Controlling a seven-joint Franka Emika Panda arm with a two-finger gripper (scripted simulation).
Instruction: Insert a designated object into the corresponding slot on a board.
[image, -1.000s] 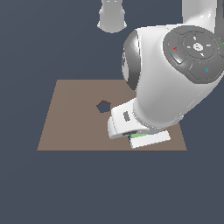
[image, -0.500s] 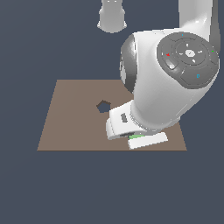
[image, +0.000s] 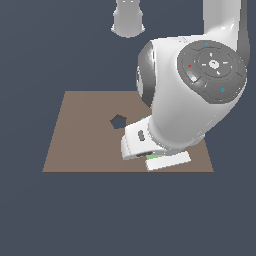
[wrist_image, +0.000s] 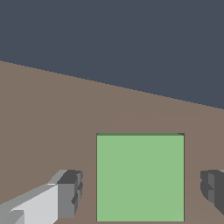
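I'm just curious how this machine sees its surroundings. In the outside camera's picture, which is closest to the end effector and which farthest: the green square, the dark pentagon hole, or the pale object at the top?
1. Green square: right beneath the end effector, near the board's front edge.
2. Pentagon hole: in the board, toward the exterior view's left.
3. Pale object: beyond the board, at the top of the view.

Both renders are evenly and softly lit, with no glare and no cast shadows on the flat brown rectangular board. The glossy white robot arm shades to grey toward nine o'clock on its rounded body. Edges look slightly soft and pixelated throughout, without lens distortion or selective blur.
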